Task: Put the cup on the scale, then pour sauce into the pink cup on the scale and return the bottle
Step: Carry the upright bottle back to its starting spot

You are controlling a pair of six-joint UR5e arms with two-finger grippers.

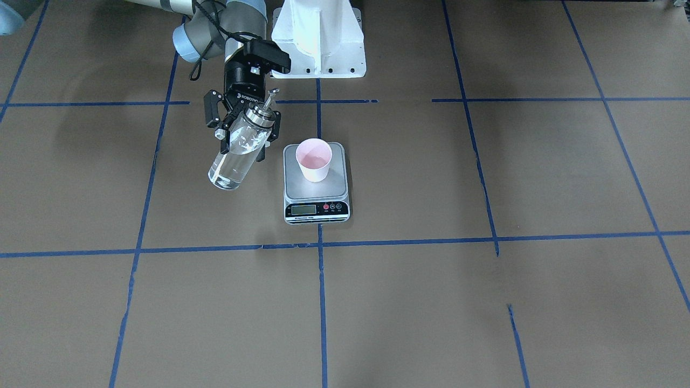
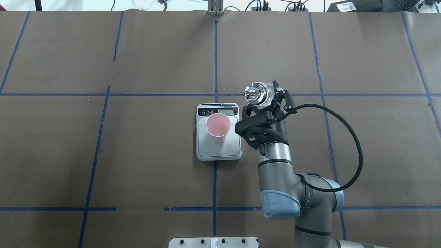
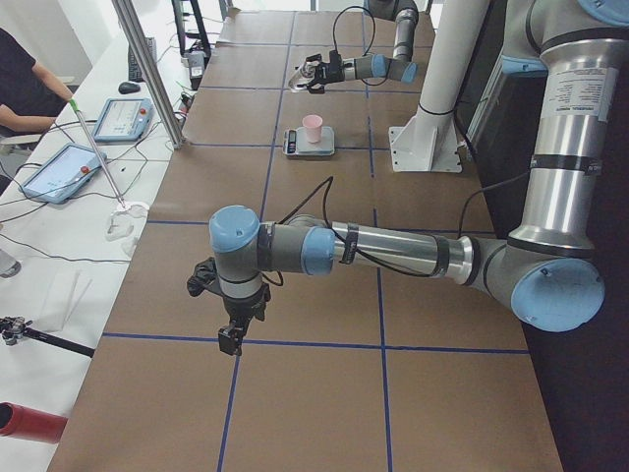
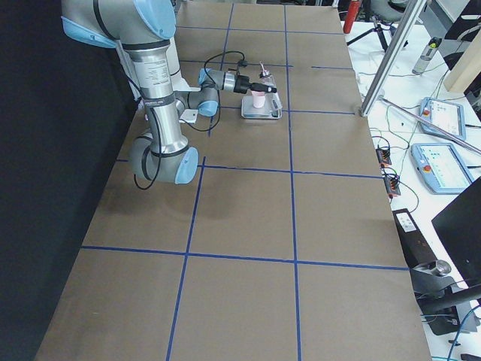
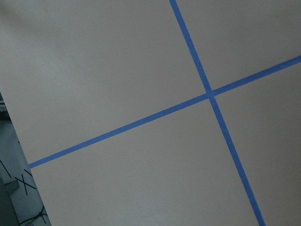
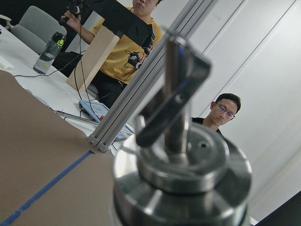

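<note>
Beside the scale [image 1: 302, 186] bearing the cup [image 1: 314, 160], right gripper [image 1: 244, 140] clasps the bottle [image 1: 236, 159]; left gripper [image 3: 233, 320] unclear

The table [image 1: 485, 302], brown and crossed by blue tape lines [image 1: 322, 302], carried the scale [image 1: 318, 189] near its middle, the white base [image 1: 319, 37] well behind.

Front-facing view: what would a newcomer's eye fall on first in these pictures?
First the right gripper, shut on the clear bottle and holding it in the air beside the scale, on the robot's right. Next the pink cup, standing upright on the scale's steel platform. The left arm is far from both.
</note>
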